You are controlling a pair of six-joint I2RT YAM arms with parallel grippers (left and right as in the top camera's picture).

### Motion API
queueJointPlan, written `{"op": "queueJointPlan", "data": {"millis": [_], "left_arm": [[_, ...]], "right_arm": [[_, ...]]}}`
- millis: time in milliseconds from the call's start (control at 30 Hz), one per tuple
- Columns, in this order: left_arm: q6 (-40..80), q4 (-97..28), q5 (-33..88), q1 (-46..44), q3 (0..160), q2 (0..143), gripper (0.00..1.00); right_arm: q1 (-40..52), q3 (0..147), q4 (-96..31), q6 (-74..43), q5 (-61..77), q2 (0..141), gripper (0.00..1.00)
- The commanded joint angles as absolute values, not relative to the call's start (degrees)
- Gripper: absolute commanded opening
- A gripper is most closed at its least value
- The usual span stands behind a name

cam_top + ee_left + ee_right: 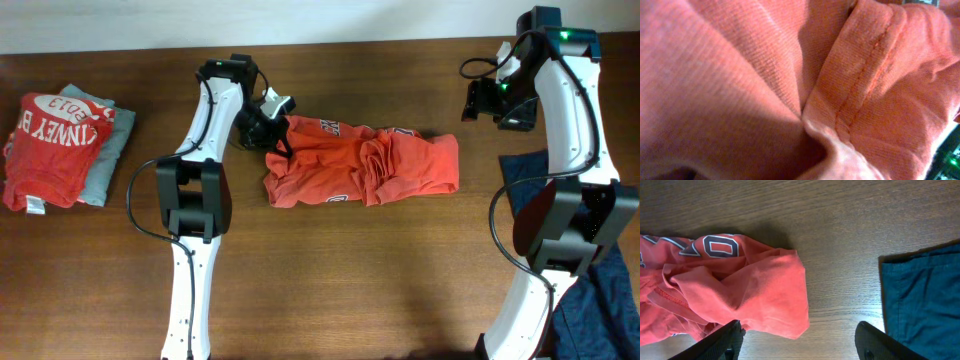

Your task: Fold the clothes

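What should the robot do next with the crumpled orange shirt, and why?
Probably drag the orange T-shirt to the left with the left gripper. The left gripper is shut on the left end, while the right one hangs open near the other end, touching nothing. With the left end held, the bunched shirt could be pulled flat.

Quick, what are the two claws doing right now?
Left claw: closed, pinching the orange T-shirt.
Right claw: open, holding nothing.
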State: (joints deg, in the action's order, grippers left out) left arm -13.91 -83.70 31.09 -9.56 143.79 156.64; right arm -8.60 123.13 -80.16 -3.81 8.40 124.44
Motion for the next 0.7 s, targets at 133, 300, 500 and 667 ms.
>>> {"op": "queueJointPlan", "data": {"millis": [133,300,500,667], "left_arm": [[-12.4,-88.5,21.1,-2.8,145.2,159.9,0.01],[-13.6,-91.4,20.7,2.4,149.7,159.9,0.01],[-13.8,-96.3,19.2,6.1,159.8,159.9,0.01],[-13.7,-96.7,24.5,4.6,168.2,158.1,0.01]], "right_arm": [[-8.7,124.2,-80.2,-3.3,7.7,122.7,0.76],[-8.7,124.2,-80.2,-3.3,7.7,122.7,0.77],[-8.7,124.2,-80.2,-3.3,7.7,122.7,0.77],[-8.6,124.0,-80.4,-3.3,8.1,123.2,0.77]]}}
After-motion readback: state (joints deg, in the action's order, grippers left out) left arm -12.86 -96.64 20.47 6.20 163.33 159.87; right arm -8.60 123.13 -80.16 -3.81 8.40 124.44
